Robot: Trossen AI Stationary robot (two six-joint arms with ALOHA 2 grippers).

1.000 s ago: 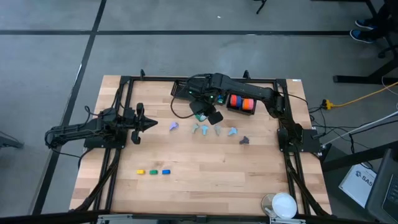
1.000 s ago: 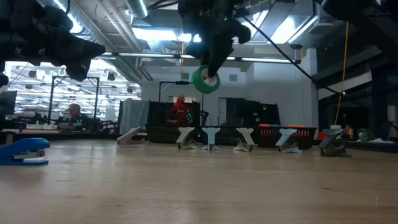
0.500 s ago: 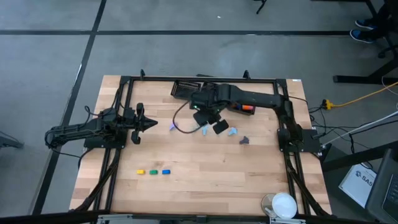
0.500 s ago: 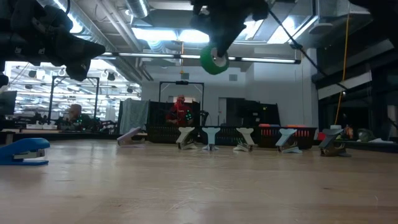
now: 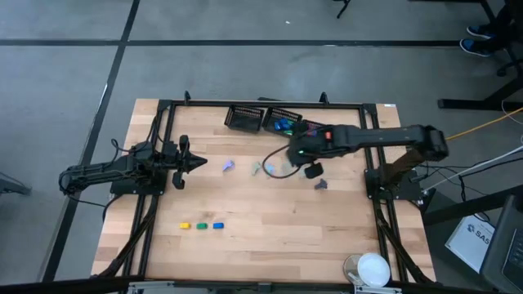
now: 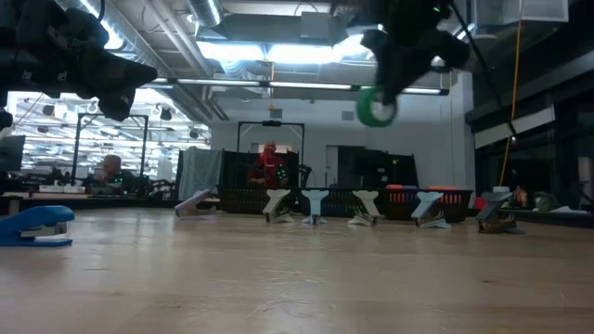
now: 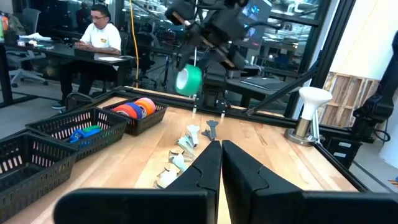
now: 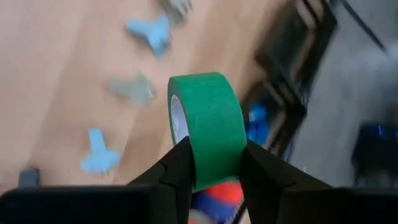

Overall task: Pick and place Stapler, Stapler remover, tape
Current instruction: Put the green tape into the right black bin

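A green roll of tape (image 8: 208, 127) is in my right gripper (image 8: 214, 163), high over the table's middle right (image 5: 306, 166); the low view shows it as a ring (image 6: 375, 108), the left wrist view at a distance (image 7: 188, 81). Pastel claw-shaped staple removers (image 5: 260, 169) stand in a row on the wood below. Small yellow, green and blue staplers (image 5: 201, 225) lie near the table's near left; the low view shows the blue one (image 6: 37, 225). My left gripper (image 5: 200, 163) is shut, waiting at the table's left. My right gripper pinches the green tape roll between its two fingers, one finger (image 8: 180, 165) on each flat side, across the roll's width at its lower rim (image 8: 211, 174). The roll is lifted clear of the table and stands on edge in the air.
Three black wire baskets stand along the far edge: one bare (image 5: 243, 118), one with blue items (image 5: 282, 124), one with orange rolls (image 5: 320, 135). A white knob-shaped object (image 5: 373, 268) sits at the near right corner. People sit at desks behind the table (image 7: 99, 31).
My right gripper has carried the green roll from above the far middle of the table toward the right edge and slightly nearer, staying high above the row of staple removers. The basket of orange rolls, in plain sight before, is now mostly covered by the arm in the high view.
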